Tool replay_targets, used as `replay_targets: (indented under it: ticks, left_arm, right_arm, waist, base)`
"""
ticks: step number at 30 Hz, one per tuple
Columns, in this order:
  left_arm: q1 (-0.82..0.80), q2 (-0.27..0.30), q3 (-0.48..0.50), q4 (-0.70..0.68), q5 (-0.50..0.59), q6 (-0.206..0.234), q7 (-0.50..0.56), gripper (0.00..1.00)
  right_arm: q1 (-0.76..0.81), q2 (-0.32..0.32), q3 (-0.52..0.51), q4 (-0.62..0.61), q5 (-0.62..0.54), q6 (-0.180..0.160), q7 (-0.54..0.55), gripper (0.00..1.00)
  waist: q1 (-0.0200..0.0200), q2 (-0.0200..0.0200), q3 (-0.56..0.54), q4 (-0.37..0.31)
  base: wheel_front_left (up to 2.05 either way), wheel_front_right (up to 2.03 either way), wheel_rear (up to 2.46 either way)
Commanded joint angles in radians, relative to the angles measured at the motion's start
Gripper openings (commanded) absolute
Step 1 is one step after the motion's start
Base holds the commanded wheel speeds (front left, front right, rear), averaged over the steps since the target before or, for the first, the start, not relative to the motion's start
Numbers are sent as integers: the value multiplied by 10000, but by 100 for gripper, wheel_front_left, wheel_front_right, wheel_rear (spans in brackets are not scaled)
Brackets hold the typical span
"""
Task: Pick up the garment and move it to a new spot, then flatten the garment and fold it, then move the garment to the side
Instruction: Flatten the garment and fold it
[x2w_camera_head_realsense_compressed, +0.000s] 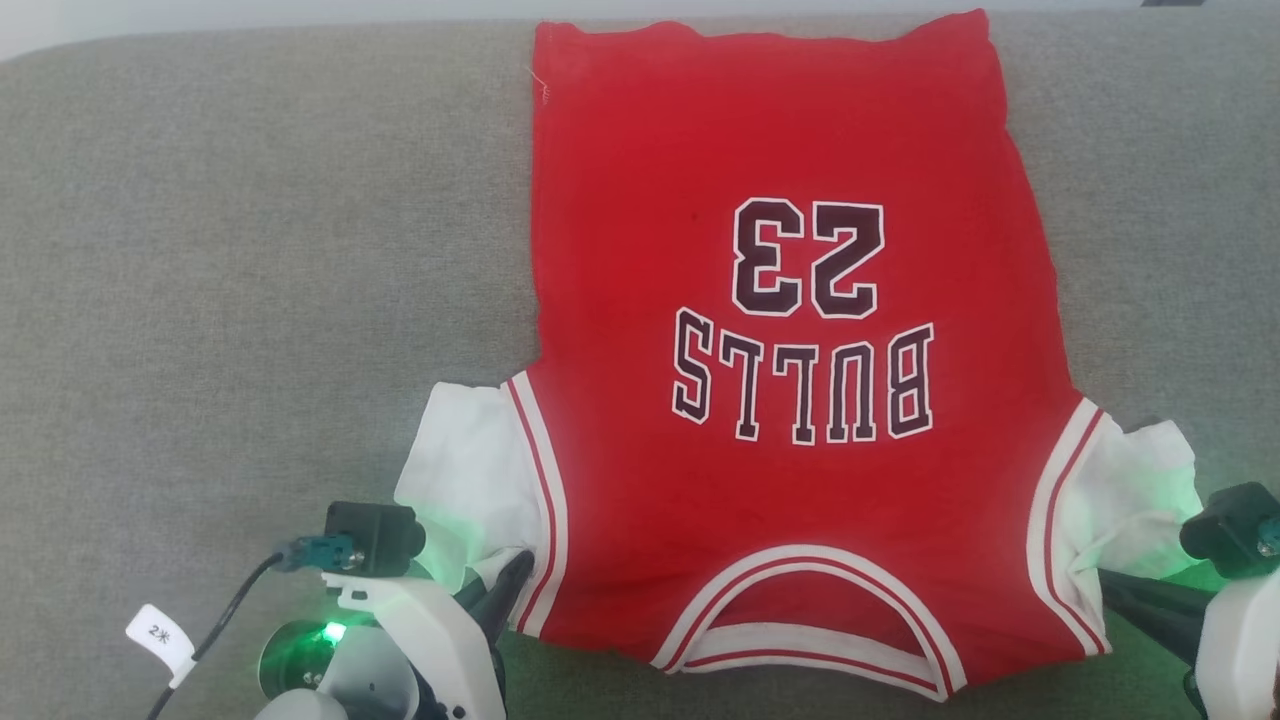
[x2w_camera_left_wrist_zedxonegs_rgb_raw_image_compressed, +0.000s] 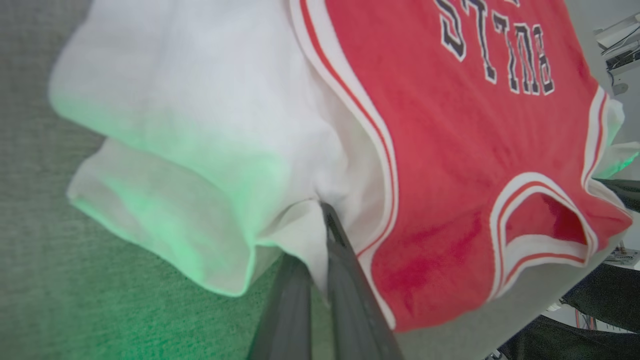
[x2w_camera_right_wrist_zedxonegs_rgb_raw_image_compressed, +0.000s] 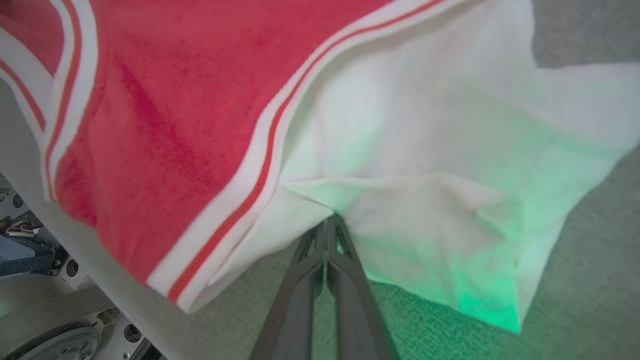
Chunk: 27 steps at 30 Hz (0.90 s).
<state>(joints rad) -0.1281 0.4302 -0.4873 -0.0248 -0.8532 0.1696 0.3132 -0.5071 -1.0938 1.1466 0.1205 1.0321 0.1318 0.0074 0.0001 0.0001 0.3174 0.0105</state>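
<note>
**Head view.** Red garment (x2w_camera_head_realsense_compressed: 800, 470) lies spread flat, front side up, on a grey woven surface (x2w_camera_head_realsense_compressed: 250, 250). Its collar (x2w_camera_head_realsense_compressed: 800, 655) is at the near edge, towards the robot, and its hem (x2w_camera_head_realsense_compressed: 760, 30) is at the far edge, so the dark, white-outlined "23" (x2w_camera_head_realsense_compressed: 808, 258) and the word "BULLS" (x2w_camera_head_realsense_compressed: 803, 380) read upside down. A white sleeve with red-and-white striped trim sticks out at each near corner: left sleeve (x2w_camera_head_realsense_compressed: 470, 470) and right sleeve (x2w_camera_head_realsense_compressed: 1130, 500), both lit green by lamps on the wrists.

The left gripper (x2w_camera_head_realsense_compressed: 520, 565) reaches in from the lower left, with its tip at the near edge of the left sleeve, just beside the striped trim. The right gripper (x2w_camera_head_realsense_compressed: 1108, 582) reaches in from the lower right, with its tip at the near edge of the right sleeve. A dark cable with a white tag (x2w_camera_head_realsense_compressed: 160, 635) hangs by the left wrist.

**Left wrist view.** The jaws are clamped on a fold of white sleeve cloth beside the trim. The cloth passes between the two dark blades.

**Right wrist view.** The jaws are pressed together, their tips at a crease in the white sleeve. Puckers spread out from that point, so the cloth is pinched there. The rest of the sleeve lies loose on the surface.
</note>
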Motion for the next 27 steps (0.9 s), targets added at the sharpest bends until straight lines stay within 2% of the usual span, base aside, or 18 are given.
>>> replay_targets:
  ticks: [1, 2, 3, 4, 7, 13, 16, 19, 22, 27]
  left_arm:
    - [-111, -54, -99, 295, 125, -61, -80, 0]
    - [-111, -54, -99, 295, 125, -61, -80, 0]
    - [-119, -77, -124, 413, 200, -81, -188, 0]
    - [-130, -123, -122, 513, 243, -100, -273, 0]
    - [-88, -243, -96, 629, 214, -123, -508, 0]
    - [39, -291, -165, 421, 288, -117, -719, 0]
    - [-157, -378, -262, 249, 356, -113, -745, 0]
    - [-449, -488, -437, 132, 493, -210, -685, 0]
    - [-798, -601, -640, 111, 651, -323, -607, 0]
    - [-1478, -860, -1017, 295, 958, -508, -490, 0]
  right_arm:
    - [237, 307, -13, 195, -145, -23, 110, 29]
    - [237, 307, -13, 195, -145, -23, 110, 29]
    - [260, 351, -157, 273, -140, -24, 62, 89]
    - [312, 331, -315, 314, -101, -29, 85, 100]
    - [461, -147, -822, -63, 188, -34, 220, 100]
    - [377, -1904, -2571, -1671, 1279, -18, 437, 100]
    - [-189, -2486, -3527, -1817, 1403, -20, 836, 100]
    - [-1087, -2068, -4342, -1410, 1448, -18, 1441, 100]
    - [-2325, -1188, -4879, -543, 1122, -20, 2276, 100]
    - [-4637, 483, -4999, 1495, 362, -18, 3957, 100]
  waist:
    - [-1, -1, -11, -35]
    - [-1, -1, -11, -35]
    - [-1, -1, -20, -52]
    - [-1, -1, -24, -65]
    - [-1, -1, -41, -48]
    - [-1, -1, 66, 58]
    - [-1, -1, 271, 222]
    - [-1, -1, 564, 468]
    - [-1, -1, 964, 815]
    - [-1, -1, 1656, 1593]
  base:
    - [0, 0, 0]
    - [0, 0, 0]
    - [0, 0, 0]
    - [0, 0, 0]
    - [0, 0, 0]
    - [0, 0, 0]
    - [0, 0, 0]
    - [0, 0, 0]
    - [0, 0, 0]
    - [0, 0, 0]
